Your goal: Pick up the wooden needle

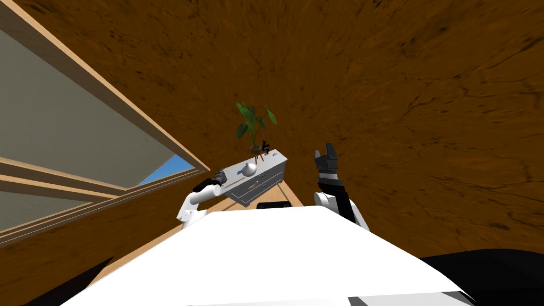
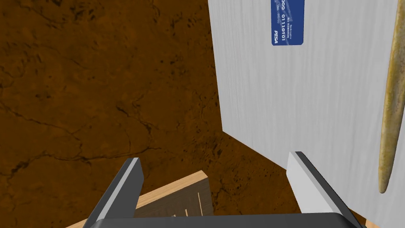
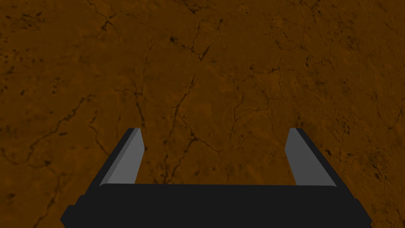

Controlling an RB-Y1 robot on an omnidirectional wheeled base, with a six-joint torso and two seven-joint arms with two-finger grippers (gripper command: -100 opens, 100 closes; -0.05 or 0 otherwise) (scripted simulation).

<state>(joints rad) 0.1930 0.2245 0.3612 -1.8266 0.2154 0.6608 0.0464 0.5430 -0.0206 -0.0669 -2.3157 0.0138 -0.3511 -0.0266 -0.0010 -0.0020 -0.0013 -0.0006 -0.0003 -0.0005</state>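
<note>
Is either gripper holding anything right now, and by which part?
Nothing is held. The left gripper is open at the edge of the cabinet top; the needle lies on it outside the fingers. The right gripper is open and empty.

We see a mottled tan-yellow needle point(image 2: 389, 111), a pale grey, faintly streaked desk point(image 2: 324, 111), a blue card point(image 2: 287, 21) lettered white, and a dark-cracked brown surface point(image 2: 99, 79).
</note>
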